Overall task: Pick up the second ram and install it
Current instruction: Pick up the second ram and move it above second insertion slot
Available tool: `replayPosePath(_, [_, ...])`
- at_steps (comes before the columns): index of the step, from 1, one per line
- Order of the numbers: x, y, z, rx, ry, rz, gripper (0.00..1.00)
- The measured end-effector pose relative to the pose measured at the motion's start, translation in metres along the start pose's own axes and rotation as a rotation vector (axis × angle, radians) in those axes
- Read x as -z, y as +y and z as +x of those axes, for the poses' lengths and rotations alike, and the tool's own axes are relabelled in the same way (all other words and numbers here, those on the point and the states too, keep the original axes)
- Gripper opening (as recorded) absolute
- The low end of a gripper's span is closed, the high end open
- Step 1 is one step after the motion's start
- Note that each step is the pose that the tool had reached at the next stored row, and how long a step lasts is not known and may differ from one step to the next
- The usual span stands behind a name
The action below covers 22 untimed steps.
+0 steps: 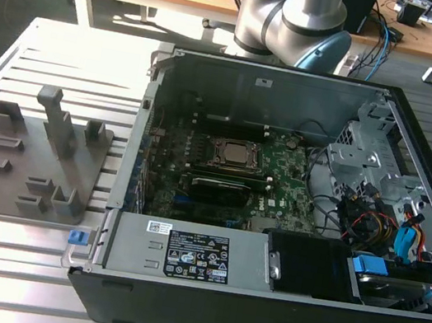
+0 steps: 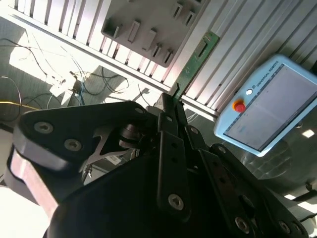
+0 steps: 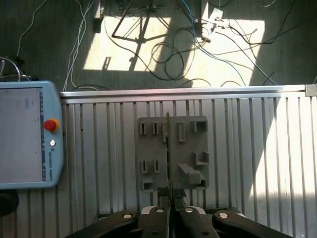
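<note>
My gripper (image 3: 170, 196) is shut on the second ram (image 3: 168, 148), a thin green stick seen edge-on that sticks straight out from between the fingertips. In the second wrist view the same ram (image 2: 198, 54) shows its green face, slanting away from the gripper (image 2: 172, 98). The gripper hangs high above the slatted table, with the ram's line crossing over the grey holder plate (image 3: 185, 148) far below. In the exterior view the open computer case (image 1: 258, 303) shows its motherboard with the square processor socket (image 1: 232, 154).
The grey holder plate (image 1: 23, 165) with upright blocks lies on the slatted table at the exterior view's left, beside the case. A teach pendant (image 3: 25, 134) with a red button rests on the table. Cables lie on the floor beyond. A black ribbed card (image 1: 215, 188) sits below the socket.
</note>
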<state>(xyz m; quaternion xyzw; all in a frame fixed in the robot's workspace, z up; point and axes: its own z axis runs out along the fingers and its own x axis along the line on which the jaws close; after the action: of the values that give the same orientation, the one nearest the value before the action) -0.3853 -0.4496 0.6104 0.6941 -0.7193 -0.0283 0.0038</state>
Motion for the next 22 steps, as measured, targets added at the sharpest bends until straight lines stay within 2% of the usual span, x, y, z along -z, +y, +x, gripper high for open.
replayPosePath(2, [-0.0003, 0.0, 0.0001, 0.0, -0.0001, 0.0, 0.14])
replayPosePath(3, [-0.0026, -0.0006, 0.0002, 0.0, 0.0, -0.001, 0.14])
replayPosePath(4, [-0.0082, -0.0046, 0.0002, 0.0, -0.0001, -0.001, 0.14])
replayPosePath(8, [-0.0248, -0.0448, -0.0007, 0.0, 0.0, -0.0016, 0.14])
replayPosePath(9, [-0.0263, -0.0498, -0.0008, 0.0, -0.0013, -0.0016, 0.14])
replayPosePath(11, [-0.0266, -0.058, -0.0004, 0.002, -0.0428, -0.0049, 0.14])
replayPosePath(12, [-0.03, -0.0608, 0.0005, 0.002, -0.0452, -0.0052, 0.14])
replayPosePath(16, [-0.044, -0.0689, 0.0009, 0.002, -0.0452, -0.0056, 0.14])
replayPosePath(18, [-0.0478, -0.0722, 0.0009, 0.002, -0.0453, -0.0058, 0.14])
replayPosePath(19, [-0.0504, -0.0776, 0.0008, 0.002, -0.0452, -0.0063, 0.14])
replayPosePath(21, [-0.0574, -0.0943, 0.0004, 0.002, -0.0452, -0.0082, 0.14])
replayPosePath(22, [-0.0592, -0.099, 0.0003, 0.002, -0.0451, -0.009, 0.14])
